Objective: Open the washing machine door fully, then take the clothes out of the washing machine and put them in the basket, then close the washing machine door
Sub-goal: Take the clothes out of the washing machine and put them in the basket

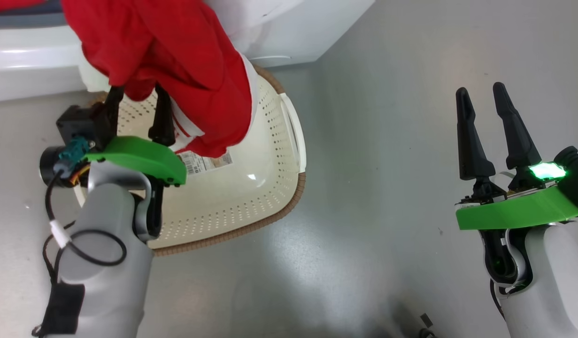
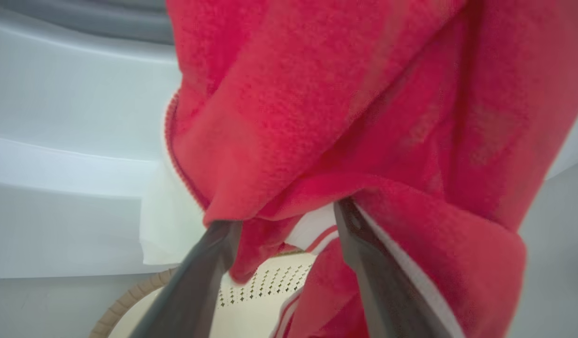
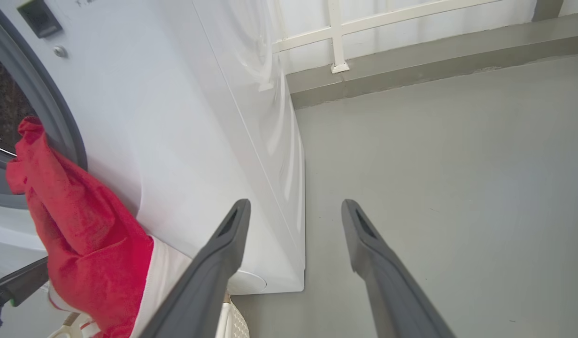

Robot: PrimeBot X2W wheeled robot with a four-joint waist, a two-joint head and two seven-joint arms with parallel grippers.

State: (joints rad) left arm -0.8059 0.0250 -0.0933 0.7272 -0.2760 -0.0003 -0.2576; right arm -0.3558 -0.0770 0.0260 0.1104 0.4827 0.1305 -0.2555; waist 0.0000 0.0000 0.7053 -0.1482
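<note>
We judge the red clothes (image 1: 166, 61), hanging from the mouth of the washing machine (image 1: 289, 33) over the basket (image 1: 274, 155) at its 11 o'clock edge, soft, light and floppy, best pinched at a bunched fold; the left tool (image 1: 137, 101) has its fingers apart under them, the right tool (image 1: 480, 90) apart and empty.

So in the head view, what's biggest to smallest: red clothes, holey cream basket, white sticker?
1. cream perforated plastic basket
2. red fabric clothes, nearer the camera, so these two are unsure
3. white barcode sticker, clearly smallest
</note>
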